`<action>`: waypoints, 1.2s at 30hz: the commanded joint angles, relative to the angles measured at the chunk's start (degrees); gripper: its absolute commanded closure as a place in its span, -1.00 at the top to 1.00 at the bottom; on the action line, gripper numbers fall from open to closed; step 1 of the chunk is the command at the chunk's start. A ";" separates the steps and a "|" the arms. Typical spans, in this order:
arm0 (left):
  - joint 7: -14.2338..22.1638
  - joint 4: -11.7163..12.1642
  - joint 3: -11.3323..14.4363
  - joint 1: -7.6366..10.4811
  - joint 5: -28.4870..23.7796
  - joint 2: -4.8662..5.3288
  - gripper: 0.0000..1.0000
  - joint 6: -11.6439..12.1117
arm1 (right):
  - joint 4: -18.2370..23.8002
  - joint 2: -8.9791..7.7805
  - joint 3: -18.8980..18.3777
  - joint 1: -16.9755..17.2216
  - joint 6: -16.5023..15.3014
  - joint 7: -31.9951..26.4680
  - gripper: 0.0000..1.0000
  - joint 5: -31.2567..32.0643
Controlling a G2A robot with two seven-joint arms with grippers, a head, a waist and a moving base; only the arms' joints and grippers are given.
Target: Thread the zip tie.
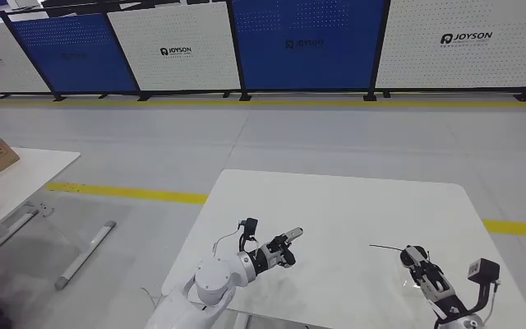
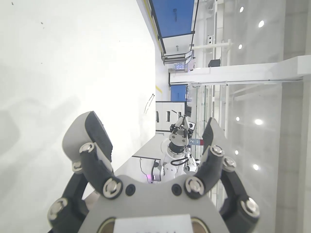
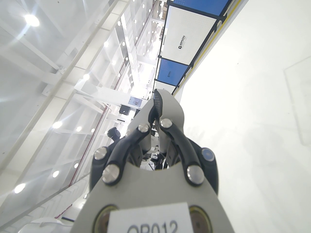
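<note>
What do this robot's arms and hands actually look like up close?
The left arm, like the other, is a rounded white shell with black joints and a thin cable near the wrist. The left hand and right hand each have two pale grey fingers with black ribbed pads, black links, silver screws and a white printed label.

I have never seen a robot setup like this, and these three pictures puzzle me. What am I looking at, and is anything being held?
This is a two-armed robot working at a white table. The wide picture looks down from a camera above its arms. The other two come from cameras on each wrist, looking out along the fingers. The left gripper is open and holds nothing. The right gripper is shut on a thin black zip tie, which sticks out from its fingers toward the other arm.
</note>
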State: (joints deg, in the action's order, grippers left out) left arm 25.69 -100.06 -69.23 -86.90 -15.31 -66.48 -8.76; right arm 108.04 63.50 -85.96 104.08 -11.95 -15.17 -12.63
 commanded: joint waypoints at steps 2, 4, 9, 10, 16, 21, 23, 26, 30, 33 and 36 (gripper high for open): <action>-0.42 0.01 0.87 0.33 -0.87 -0.17 1.00 1.37 | 0.52 0.23 1.11 -0.20 -0.90 0.32 -1.00 -0.14; -0.45 0.18 1.93 0.77 -0.81 -0.31 1.00 2.15 | 0.84 0.40 2.24 -0.34 -1.32 0.27 -1.00 0.15; 0.24 1.05 4.76 2.08 -0.31 -0.60 1.00 2.45 | 0.30 0.68 4.72 -1.46 -0.30 -1.48 -1.00 0.50; 0.24 1.05 4.76 2.08 -0.31 -0.60 1.00 2.45 | 0.13 0.70 4.94 -1.64 0.04 -2.11 -1.00 -0.14; 0.24 1.05 4.76 2.08 -0.31 -0.60 1.00 2.45 | 0.13 0.70 4.94 -1.64 0.04 -2.11 -1.00 -0.14; 0.24 1.05 4.76 2.08 -0.31 -0.60 1.00 2.45 | 0.13 0.70 4.94 -1.64 0.04 -2.11 -1.00 -0.14; 0.24 1.05 4.76 2.08 -0.31 -0.60 1.00 2.45 | 0.13 0.70 4.94 -1.64 0.04 -2.11 -1.00 -0.14; 0.24 1.05 4.76 2.08 -0.31 -0.60 1.00 2.45 | 0.23 0.98 5.80 -1.92 -0.42 -2.09 -1.00 -3.61; 1.51 0.96 3.84 1.21 -6.38 -0.71 1.00 6.28 | -0.30 1.35 6.87 -2.77 -1.10 -1.29 -1.00 -5.56; 5.23 1.31 2.48 0.33 -12.33 -0.62 1.00 10.18 | -0.67 1.73 8.91 -3.55 -1.61 -0.53 -1.00 -5.53; 3.77 2.19 2.75 0.52 -11.25 -0.61 1.00 10.00 | -1.09 1.94 10.91 -4.69 -0.94 -1.00 -1.00 -2.73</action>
State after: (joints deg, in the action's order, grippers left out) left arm 30.66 -98.26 -66.70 -86.55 -27.56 -67.08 2.06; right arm 107.00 65.40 -75.46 99.72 -13.20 -16.04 -16.12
